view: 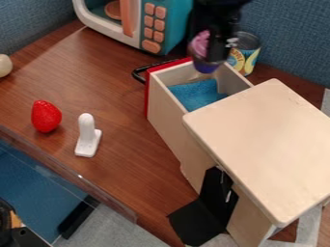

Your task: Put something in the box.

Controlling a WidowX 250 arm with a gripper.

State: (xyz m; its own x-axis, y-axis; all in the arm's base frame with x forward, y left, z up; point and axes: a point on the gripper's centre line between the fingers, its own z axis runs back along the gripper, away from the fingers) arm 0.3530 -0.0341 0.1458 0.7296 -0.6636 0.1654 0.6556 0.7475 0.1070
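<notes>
The black tool (211, 52) is clamped on a pink-and-purple rounded object (201, 47) above the open, pale wooden box (169, 120); lowering and releasing remain.

I am black in every part I can make out. My arm (222, 6) is a dark, blocky mass, broad at the top edge of the view, its surfaces running together so that I can't tell seams from shadow. Below it my gripper (207, 51) is the same black, narrower, with an uneven, angular outline. Low on its side nearer the view's right edge, I carry a few small whitish marks, too small to tell as print or screw heads.
</notes>
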